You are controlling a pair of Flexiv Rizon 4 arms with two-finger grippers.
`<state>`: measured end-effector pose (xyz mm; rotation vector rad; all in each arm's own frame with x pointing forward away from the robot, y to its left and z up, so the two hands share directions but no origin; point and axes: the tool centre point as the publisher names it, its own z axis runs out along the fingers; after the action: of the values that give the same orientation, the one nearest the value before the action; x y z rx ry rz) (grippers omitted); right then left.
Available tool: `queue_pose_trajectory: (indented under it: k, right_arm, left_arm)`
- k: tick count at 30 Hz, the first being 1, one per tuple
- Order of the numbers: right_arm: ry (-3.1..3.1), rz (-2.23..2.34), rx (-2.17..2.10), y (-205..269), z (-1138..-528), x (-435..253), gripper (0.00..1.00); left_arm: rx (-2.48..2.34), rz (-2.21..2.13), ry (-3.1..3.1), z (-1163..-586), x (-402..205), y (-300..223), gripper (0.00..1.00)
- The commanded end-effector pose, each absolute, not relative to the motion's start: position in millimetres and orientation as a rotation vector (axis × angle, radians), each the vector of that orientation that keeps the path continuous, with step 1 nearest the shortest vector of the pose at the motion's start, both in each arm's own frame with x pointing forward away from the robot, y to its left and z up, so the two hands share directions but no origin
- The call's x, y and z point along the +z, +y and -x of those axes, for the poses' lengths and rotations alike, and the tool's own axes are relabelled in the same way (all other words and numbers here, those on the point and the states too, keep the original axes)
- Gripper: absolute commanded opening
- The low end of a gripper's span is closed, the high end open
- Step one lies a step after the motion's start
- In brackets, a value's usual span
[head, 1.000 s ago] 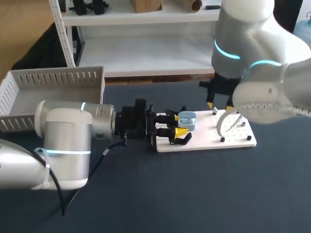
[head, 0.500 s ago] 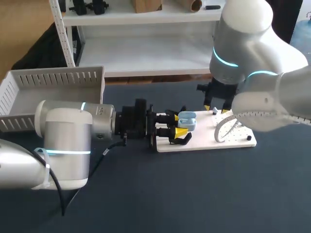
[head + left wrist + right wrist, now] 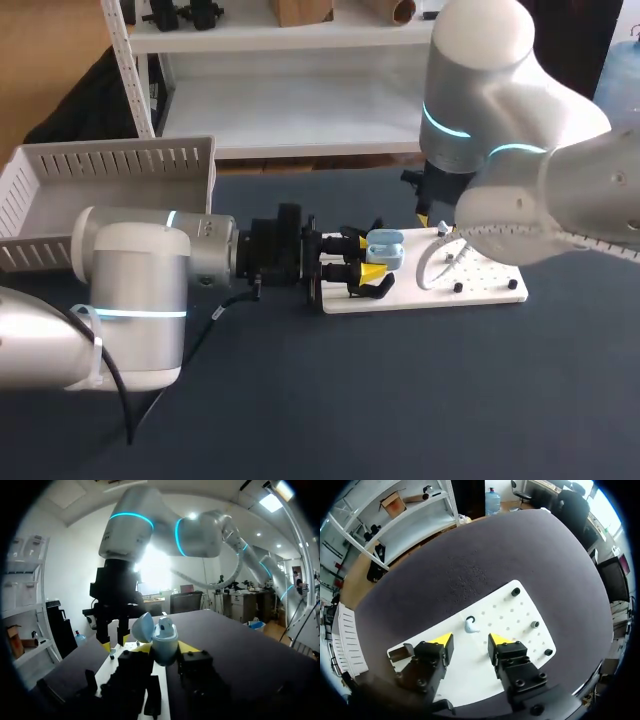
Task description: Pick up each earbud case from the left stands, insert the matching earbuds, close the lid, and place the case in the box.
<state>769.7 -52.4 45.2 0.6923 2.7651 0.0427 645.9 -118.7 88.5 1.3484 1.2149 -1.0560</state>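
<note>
Head view: glossy rounded case [image 3: 385, 249], perforated board [image 3: 482, 287]

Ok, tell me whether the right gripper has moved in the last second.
Yes. The right gripper has shifted leftward over the white pegboard, toward the earbud case at its left end.

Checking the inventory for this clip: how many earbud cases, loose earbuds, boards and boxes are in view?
Cases: 1, the light blue plastic earbud case, lid open.
Loose earbuds: 1, the small pale blue earbud.
Boards: 1, the white perforated board.
Boxes: 1, the white slatted plastic box.
Total: 4.
</note>
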Motion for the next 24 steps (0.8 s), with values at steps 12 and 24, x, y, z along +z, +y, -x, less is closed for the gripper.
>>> queue_pose_trajectory:
  k: [12,24]
  right_arm:
    - [2.772,-0.779,0.025,-51.2,-781.9,35.9,0.36]
    - [2.776,-0.794,0.017,-52.7,-780.9,32.8,0.31]
  left_arm:
    - [-1.054,-1.344,1.212,-645.8,87.4,-119.1,0.00]
    - [-1.054,-1.344,1.212,-645.8,87.4,-119.1,0.00]
